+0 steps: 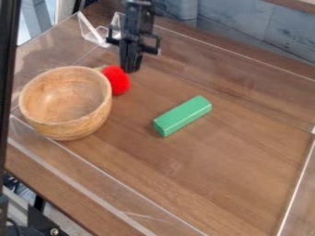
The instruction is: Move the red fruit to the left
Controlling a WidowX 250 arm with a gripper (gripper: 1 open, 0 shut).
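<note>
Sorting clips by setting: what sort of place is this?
Probably a lab test bench: a wooden tabletop fenced by clear plastic walls, holding only a round wooden bowl, red fruit and green rectangular block.

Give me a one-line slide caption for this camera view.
Shut gripper hangs just above the red fruit beside a wooden bowl, green block nearby.

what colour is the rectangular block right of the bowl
Green; the block shows clearly in the camera view.
</note>
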